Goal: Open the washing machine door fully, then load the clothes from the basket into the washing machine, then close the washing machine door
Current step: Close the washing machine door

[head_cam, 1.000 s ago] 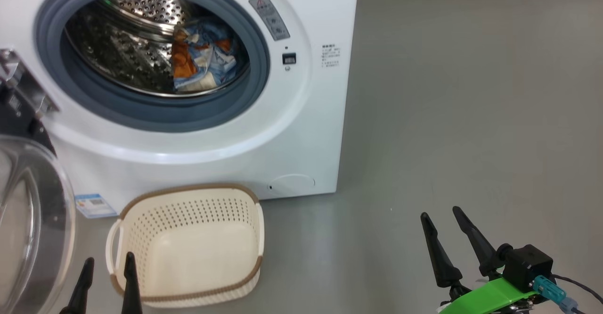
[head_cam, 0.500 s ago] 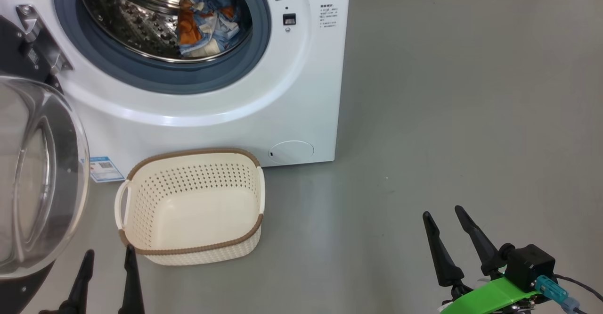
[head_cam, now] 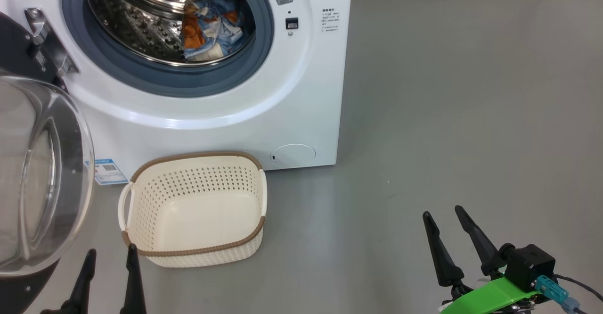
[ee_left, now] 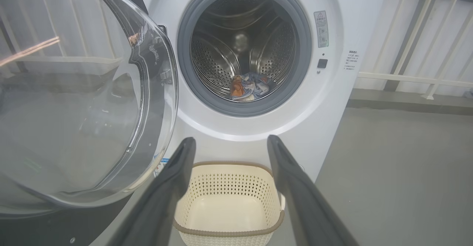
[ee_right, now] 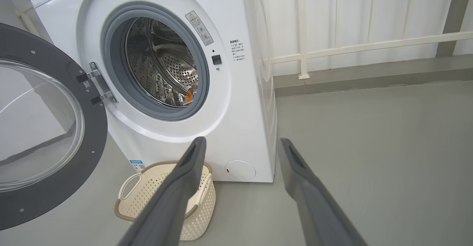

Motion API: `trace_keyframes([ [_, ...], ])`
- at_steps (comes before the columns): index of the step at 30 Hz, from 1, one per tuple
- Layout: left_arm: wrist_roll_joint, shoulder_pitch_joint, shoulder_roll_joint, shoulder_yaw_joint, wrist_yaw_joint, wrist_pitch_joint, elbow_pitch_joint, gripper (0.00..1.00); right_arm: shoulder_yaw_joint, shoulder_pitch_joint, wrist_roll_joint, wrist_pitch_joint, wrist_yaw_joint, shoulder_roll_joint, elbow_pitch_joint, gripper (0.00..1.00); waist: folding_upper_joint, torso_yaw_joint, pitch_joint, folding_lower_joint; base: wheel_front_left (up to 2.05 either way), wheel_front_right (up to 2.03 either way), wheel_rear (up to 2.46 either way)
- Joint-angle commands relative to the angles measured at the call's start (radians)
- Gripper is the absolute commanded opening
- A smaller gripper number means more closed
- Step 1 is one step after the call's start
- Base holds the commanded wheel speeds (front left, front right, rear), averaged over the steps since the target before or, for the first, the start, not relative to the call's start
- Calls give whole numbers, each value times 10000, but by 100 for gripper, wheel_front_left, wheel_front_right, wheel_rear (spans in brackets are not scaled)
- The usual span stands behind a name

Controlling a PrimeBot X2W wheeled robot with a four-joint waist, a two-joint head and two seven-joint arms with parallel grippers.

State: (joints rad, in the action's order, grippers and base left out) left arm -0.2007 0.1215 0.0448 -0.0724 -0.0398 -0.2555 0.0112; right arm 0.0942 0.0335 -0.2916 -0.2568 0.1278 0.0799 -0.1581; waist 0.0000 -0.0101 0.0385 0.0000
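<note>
Lying in drum: clothes | door wide opn | basket nr washer

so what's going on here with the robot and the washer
A two-armed robot is doing laundry. The clothes lie inside the drum of the washing machine, and the basket on the floor in front of it is empty. The washing machine door stands swung open at the left. The left gripper and right gripper are both open, holding nothing and touching nothing. Closing the door is what remains.
</note>
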Motion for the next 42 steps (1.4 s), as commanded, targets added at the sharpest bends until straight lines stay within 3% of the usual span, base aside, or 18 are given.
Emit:
trace_keyframes([
  [1,15,-316,55,-270,27,-63,-307,100,244,47,125,-49,29,4,262,100,0,5,10,0,0,0,0],
  [13,-53,-265,55,-126,116,-63,-370,100,272,45,115,-49,29,27,268,100,0,109,39,0,0,0,0],
  [21,-200,-195,55,-20,261,-63,-390,100,152,-54,166,-49,29,83,348,100,0,573,-23,0,0,0,0],
  [42,-411,56,54,231,786,-63,-439,100,489,-79,165,-49,29,189,310,100,0,3086,-69,0,0,0,0],
])
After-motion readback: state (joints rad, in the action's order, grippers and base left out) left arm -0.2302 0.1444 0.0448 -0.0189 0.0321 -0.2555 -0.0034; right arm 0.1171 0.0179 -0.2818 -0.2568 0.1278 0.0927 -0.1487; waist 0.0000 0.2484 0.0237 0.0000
